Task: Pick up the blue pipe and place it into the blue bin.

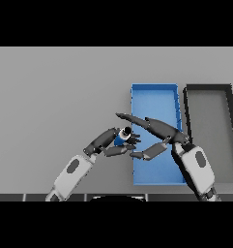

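A short blue pipe (121, 138) with a pale end cap sits in my left hand (108, 142), whose fingers and thumb curl round it just left of the blue bin (154, 90). The bin is a long rectangular tray running away from me at centre right. My right hand (159, 128) reaches in from the lower right over the bin's near half, its fingers straight and pointing left toward the pipe. The right thumb stretches under the left hand's fingertips. Whether the right hand touches the pipe I cannot tell.
A dark grey bin (209, 88) stands directly to the right of the blue one, its walls almost touching it. The grey table (55, 92) stretches to the left and far side.
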